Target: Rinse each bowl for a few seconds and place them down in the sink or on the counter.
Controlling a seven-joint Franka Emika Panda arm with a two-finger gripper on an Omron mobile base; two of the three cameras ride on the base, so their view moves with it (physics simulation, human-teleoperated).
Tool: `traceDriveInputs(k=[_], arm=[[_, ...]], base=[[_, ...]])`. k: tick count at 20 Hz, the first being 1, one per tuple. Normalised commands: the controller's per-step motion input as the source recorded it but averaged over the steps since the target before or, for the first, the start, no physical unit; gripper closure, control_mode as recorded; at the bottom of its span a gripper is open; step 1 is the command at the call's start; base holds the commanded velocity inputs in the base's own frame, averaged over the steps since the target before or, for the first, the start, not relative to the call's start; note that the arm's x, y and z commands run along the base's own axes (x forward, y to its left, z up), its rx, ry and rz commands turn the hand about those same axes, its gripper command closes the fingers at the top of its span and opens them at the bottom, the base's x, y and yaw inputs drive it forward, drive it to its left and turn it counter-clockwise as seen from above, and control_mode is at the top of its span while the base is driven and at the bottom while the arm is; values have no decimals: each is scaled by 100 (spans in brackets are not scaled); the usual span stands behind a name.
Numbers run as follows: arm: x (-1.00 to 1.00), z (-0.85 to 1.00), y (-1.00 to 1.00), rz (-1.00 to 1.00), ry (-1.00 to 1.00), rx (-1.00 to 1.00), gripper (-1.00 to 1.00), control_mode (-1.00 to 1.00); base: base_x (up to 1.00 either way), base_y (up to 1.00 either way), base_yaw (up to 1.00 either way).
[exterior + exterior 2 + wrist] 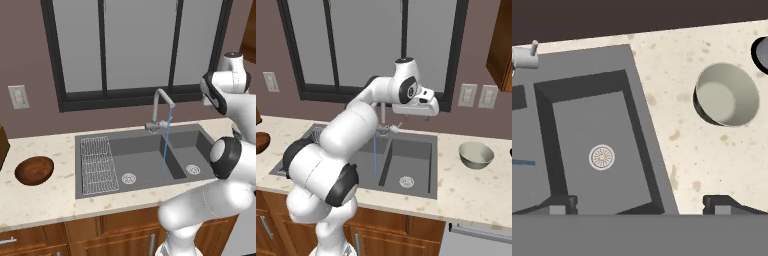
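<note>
Water is running from the faucet (161, 107) into the sink (145, 160); the gripper (640, 204) is hovering above the sink's right edge, fingers spread, holding nothing; the grey-green bowl (476, 154) is sitting on the counter (476, 187) right of the sink; the brown bowl (34, 170) is resting left of it.

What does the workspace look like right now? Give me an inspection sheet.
Surface: beige speckled counter, intact, over brown cabinets.
Job's things: brown bowl upright on the counter left of the sink; grey-green bowl upright on the counter right of it. Faucet running, stream falling near the divider between the basins. Wire rack at the left end of the sink.
Clutter: dark round object at the frame edge beyond the grey-green bowl, unidentifiable.
End effector: open, empty, above the sink's right edge.
Cables: nothing seen.
Surroundings: window, wall outlets.
</note>
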Motion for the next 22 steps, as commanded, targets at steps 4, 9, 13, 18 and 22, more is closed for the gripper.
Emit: traceDriveInputs(k=[4,9,13,18,22], arm=[[-20,-12,-2,12,13,-9,-100,-100],[-10,-11,-17,14,9,-7,-100,-100],[-4,-5,-24,16,5,-4,-100,-100],[0,-6,-19,18,5,-1,-100,-100],[0,-11,-20,18,6,0,-100,-100]], base=[[0,0,0],[0,0,0],[0,0,0],[0,0,0],[0,0,0]])
